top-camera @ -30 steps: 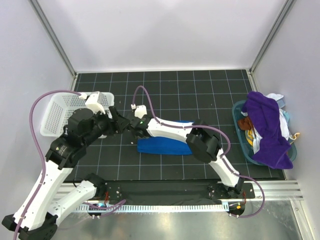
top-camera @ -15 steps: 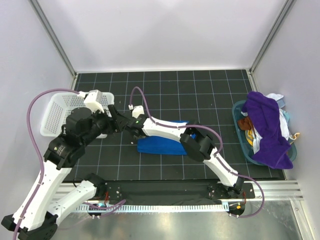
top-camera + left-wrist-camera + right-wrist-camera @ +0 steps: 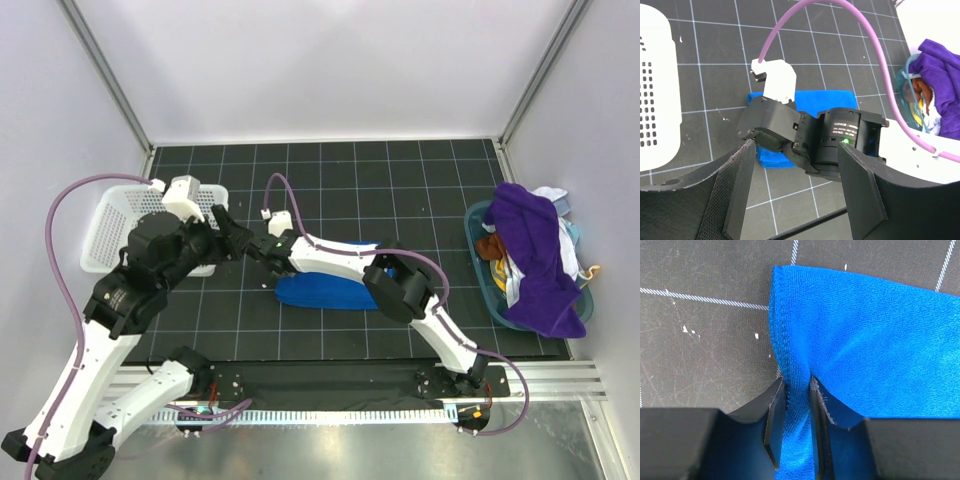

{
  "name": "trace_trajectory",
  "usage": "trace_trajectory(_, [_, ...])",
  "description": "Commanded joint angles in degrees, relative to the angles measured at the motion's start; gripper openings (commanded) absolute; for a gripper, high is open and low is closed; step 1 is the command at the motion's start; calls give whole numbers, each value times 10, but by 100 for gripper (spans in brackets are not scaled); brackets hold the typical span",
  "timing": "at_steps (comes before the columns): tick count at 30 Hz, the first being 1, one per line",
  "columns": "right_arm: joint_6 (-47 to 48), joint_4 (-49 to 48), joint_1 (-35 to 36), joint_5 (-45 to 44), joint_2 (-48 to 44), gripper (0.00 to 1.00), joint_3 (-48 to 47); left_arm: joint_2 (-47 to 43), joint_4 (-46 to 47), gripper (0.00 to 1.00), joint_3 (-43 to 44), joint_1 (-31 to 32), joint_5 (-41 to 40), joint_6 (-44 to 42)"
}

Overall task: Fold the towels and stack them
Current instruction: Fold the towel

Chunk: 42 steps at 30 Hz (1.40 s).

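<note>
A folded royal blue towel (image 3: 325, 290) lies on the black gridded mat at mid table. My right gripper (image 3: 268, 268) reaches across it to its left end and is shut on the blue towel (image 3: 850, 340), a ridge of its left hem pinched between the fingers (image 3: 774, 412). The left gripper (image 3: 795, 200) hovers just left of that, open and empty, looking down on the right wrist and the blue towel (image 3: 770, 159). A deep purple towel (image 3: 535, 255) drapes over the bin at the right, with white cloth (image 3: 572, 245) showing beneath it.
A white perforated basket (image 3: 110, 225) stands at the left of the mat, close behind my left wrist. The teal bin (image 3: 480, 250) with mixed cloths sits at the right edge. Purple cables loop above both arms. Grey walls enclose the mat on three sides.
The right gripper has closed on the blue towel's left hem. The left arm has drifted slightly left and up; its jaws have kept their opening.
</note>
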<state>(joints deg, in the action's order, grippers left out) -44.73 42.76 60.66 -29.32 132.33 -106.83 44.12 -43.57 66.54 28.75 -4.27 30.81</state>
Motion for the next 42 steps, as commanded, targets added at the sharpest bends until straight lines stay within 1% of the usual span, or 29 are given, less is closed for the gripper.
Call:
trace_trajectory(1, [3,-4,-4,19,0,30,24,3,3,70,17,-1,-14,-10])
trace_trajectory(4, [10,-21,-5,25,-6,30,26,4,2,70,11,-2,-20,-9])
trace_trajectory(5, [12,-25,-8,27,-7,27,24,6,2,70,10,-1,-22,-8])
trace_trajectory(8, [14,-52,-17,46,-14,25,32,14,0,70,-2,-1,-29,-5])
trace_trajectory(12, [16,-105,-28,73,-37,24,71,39,8,70,-25,-1,-32,1])
trace_trajectory(16, [22,-178,-42,94,-66,23,121,79,37,69,-50,-1,-28,10])
trace_trajectory(22, [27,-232,-53,131,-81,22,152,190,56,68,-55,-10,-23,14])
trace_trajectory(24, [29,-247,-57,147,-94,30,177,232,63,68,-55,-12,-14,15])
trace_trajectory(25, [29,-270,-58,151,-100,37,188,242,67,68,-55,-13,-11,15])
trace_trajectory(26, [29,-282,-58,153,-117,41,201,254,72,69,-57,-14,-12,15])
trace_trajectory(29, [27,-316,-61,161,-141,51,238,291,79,71,-51,-25,-2,14])
trace_trajectory(33, [18,-355,-66,161,-198,55,290,340,85,72,-31,-35,17,9])
trace_trajectory(35, [12,-369,-71,164,-221,57,312,348,85,72,-19,-47,26,5])
trace_trajectory(36, [8,-390,-77,167,-246,57,338,350,89,72,-16,-53,41,1])
trace_trajectory(39, [0,-424,-87,180,-282,59,382,362,89,72,0,-71,75,-4])
trace_trajectory(40, [-2,-442,-93,186,-302,59,388,368,90,72,4,-73,81,-5])
trace_trajectory(42, [2,-445,-95,184,-320,59,402,374,93,72,11,-74,97,-6])
